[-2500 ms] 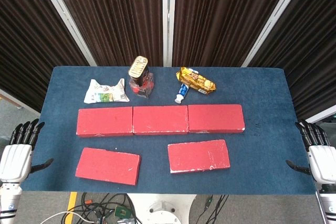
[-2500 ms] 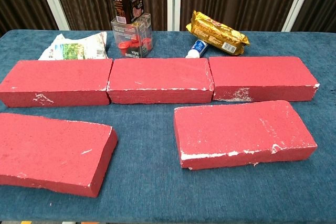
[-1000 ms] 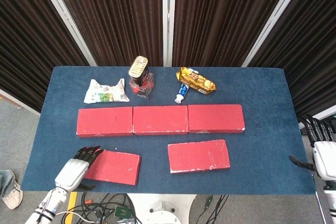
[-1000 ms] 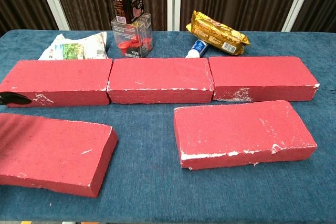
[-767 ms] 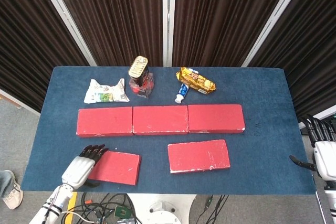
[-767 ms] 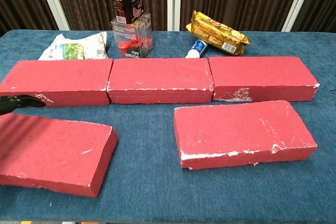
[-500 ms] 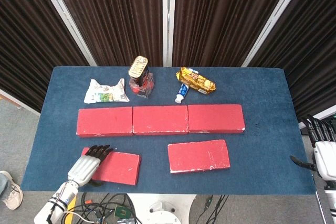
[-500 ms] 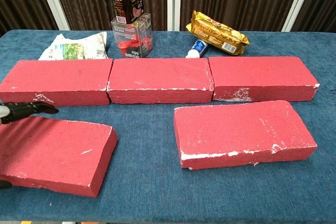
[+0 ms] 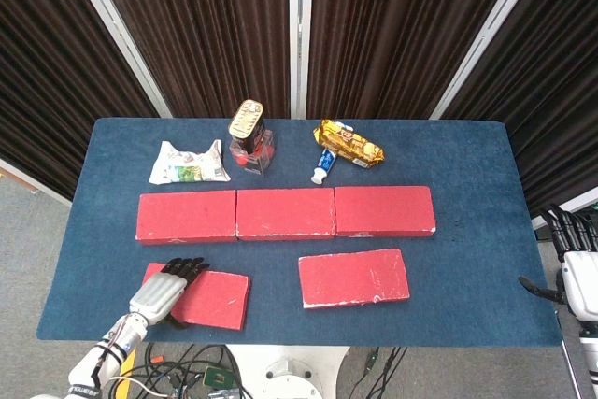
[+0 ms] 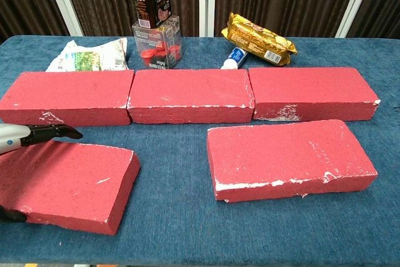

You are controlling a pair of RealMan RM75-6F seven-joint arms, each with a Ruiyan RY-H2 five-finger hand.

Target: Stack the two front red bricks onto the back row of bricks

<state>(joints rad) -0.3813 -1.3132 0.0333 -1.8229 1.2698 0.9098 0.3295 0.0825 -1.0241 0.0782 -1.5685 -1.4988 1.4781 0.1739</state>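
Three red bricks form the back row: left (image 9: pixel 187 217), middle (image 9: pixel 285 213) and right (image 9: pixel 384 210). In front lie the front left brick (image 9: pixel 217 299) and the front right brick (image 9: pixel 353 277), both flat on the blue table (image 9: pixel 467 259). My left hand (image 9: pixel 168 289) lies over the left end of the front left brick (image 10: pixel 75 179), its fingers (image 10: pixel 47 133) stretched past the far edge and its thumb (image 10: pixel 9 215) at the near side. The brick is not lifted. My right hand (image 9: pixel 579 273) hangs open beyond the table's right edge, holding nothing.
Behind the back row stand a tin on a clear box (image 9: pixel 249 137), a crumpled packet (image 9: pixel 190 164), a gold snack bag (image 9: pixel 348 142) and a small tube (image 9: pixel 323 165). Dark curtains close off the back. Cables lie on the floor below the front edge.
My left hand has come from beside the table's left edge and slid rightwards onto the front left brick's left end. The right hand has barely moved. No brick has moved.
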